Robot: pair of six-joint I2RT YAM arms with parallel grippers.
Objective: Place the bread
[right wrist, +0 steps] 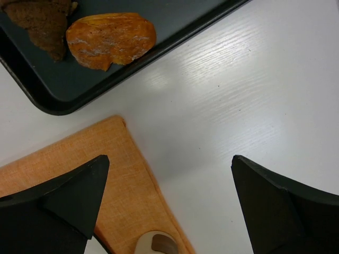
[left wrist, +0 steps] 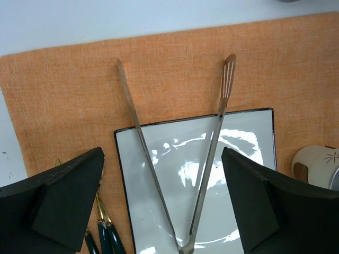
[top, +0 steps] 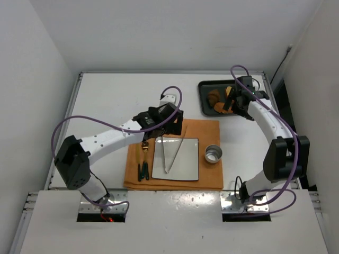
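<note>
The bread (top: 214,98), a small dark-brown ridged pastry, lies in the black tray (top: 204,106) at the back right; it also shows in the right wrist view as the bread (right wrist: 45,21) at the top left corner. My right gripper (top: 237,106) hangs open and empty beside the tray's near right end; in its own view the right gripper (right wrist: 169,164) is over bare table. My left gripper (top: 163,129) stands open above the far edge of the white plate (top: 185,164). In the left wrist view the left gripper (left wrist: 162,153) straddles metal tongs (left wrist: 212,153) without touching them.
An orange-tan flat slice (right wrist: 111,39) lies next to the bread in the tray. An orange mat (top: 206,132) carries the plate, the tongs (top: 174,153), a small metal cup (top: 213,154) on the right and green-handled cutlery (top: 143,170) on the left.
</note>
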